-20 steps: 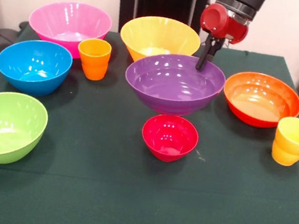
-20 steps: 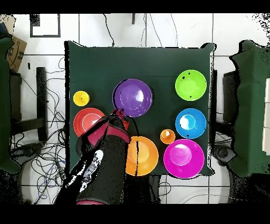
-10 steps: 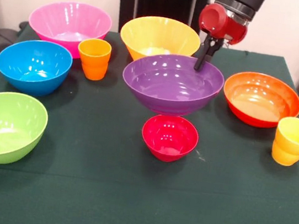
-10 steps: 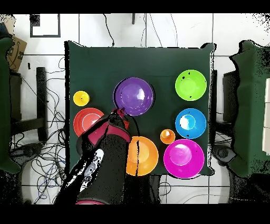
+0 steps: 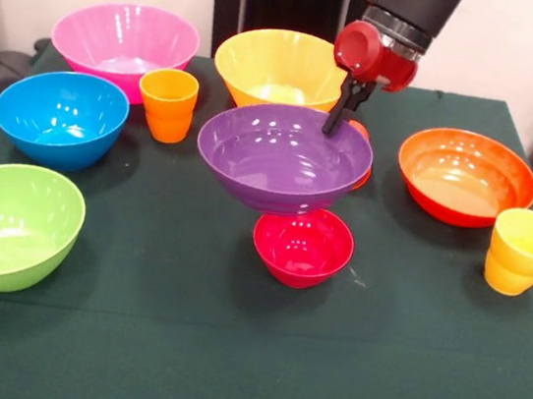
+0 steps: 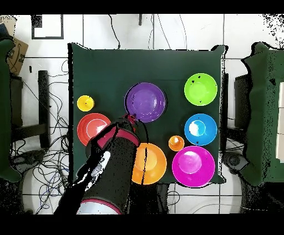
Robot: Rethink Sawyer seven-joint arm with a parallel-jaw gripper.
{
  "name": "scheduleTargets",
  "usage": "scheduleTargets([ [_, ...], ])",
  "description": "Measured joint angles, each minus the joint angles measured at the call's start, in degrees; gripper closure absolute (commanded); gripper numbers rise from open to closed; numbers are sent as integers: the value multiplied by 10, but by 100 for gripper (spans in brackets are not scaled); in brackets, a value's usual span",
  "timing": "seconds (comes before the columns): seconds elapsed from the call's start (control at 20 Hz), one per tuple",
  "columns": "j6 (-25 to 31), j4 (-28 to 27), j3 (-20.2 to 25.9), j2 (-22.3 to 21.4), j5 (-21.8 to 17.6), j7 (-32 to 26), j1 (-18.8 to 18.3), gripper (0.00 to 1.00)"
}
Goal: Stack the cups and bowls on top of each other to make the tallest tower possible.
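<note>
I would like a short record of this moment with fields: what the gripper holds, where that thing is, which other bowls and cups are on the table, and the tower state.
gripper: gripper shut on rim of purple bowl
held thing: purple bowl, lifted, over the small red bowl
other bowls: pink bowl, yellow bowl, blue bowl, green bowl, orange-red bowl
cups: orange cup, yellow cup
tower: none visible yet

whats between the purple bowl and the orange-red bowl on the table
In the front view, a small red-orange cup peeks out behind the purple bowl, on the side toward the orange-red bowl. The rest of the gap is bare green cloth.
</note>
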Motion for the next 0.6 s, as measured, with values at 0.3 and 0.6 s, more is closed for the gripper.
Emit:
scheduleTargets([
  [0.3,-2,-4,-4,21,0,0,8,100],
  [0.6,-15,-4,-6,41,0,0,14,100],
])
